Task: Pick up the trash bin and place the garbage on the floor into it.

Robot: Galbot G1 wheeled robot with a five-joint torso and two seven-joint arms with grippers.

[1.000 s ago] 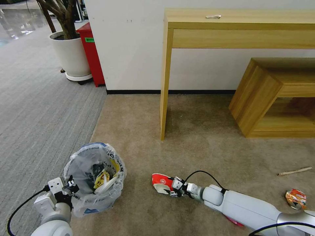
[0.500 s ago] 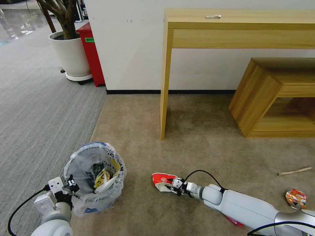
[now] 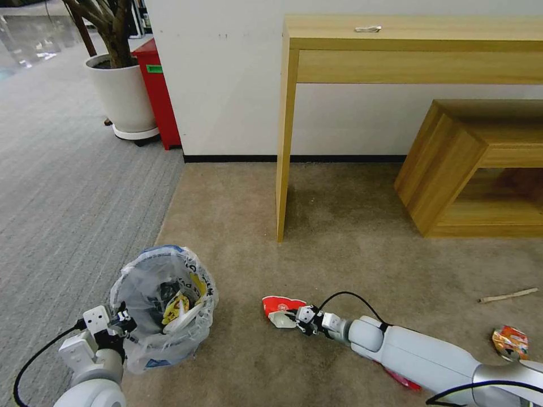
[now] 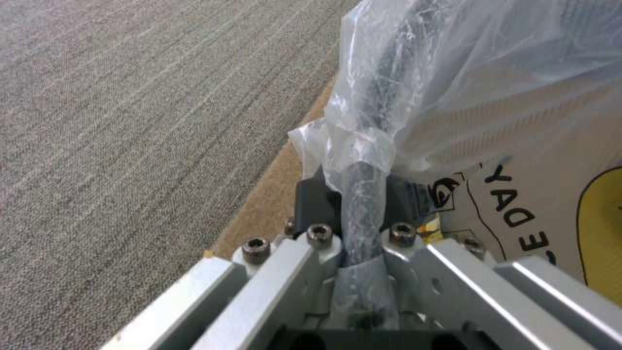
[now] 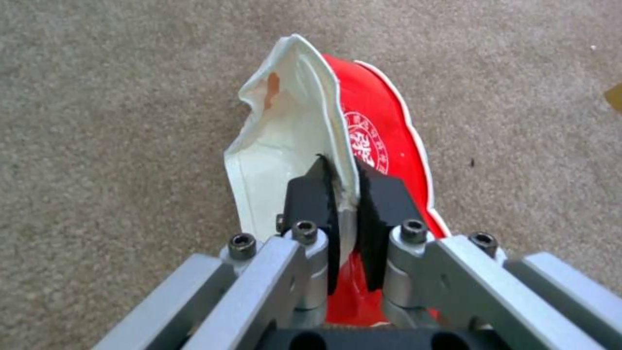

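Observation:
The trash bin point(image 3: 164, 305), lined with a crinkled clear bag with blue print, stands at the lower left with litter inside. My left gripper point(image 3: 121, 323) is shut on its rim point(image 4: 363, 194), the bag pinched between the pads. A crushed red and white paper cup point(image 3: 281, 310) lies on the beige carpet in front of me. My right gripper point(image 3: 300, 320) is shut on the cup's white edge point(image 5: 285, 141). A crushed orange can point(image 3: 510, 342) and a wooden stick point(image 3: 508, 295) lie on the carpet at the right.
A tall wooden console table point(image 3: 407, 51) stands against the wall, its leg point(image 3: 284, 169) just beyond the cup. A low wooden shelf point(image 3: 475, 169) sits to its right. A potted plant point(image 3: 121, 96) and a red box point(image 3: 155, 93) stand far left on grey carpet.
My right gripper has closed onto the cup's edge, squeezing and shifting the cup slightly. The left arm and the bin have not moved.

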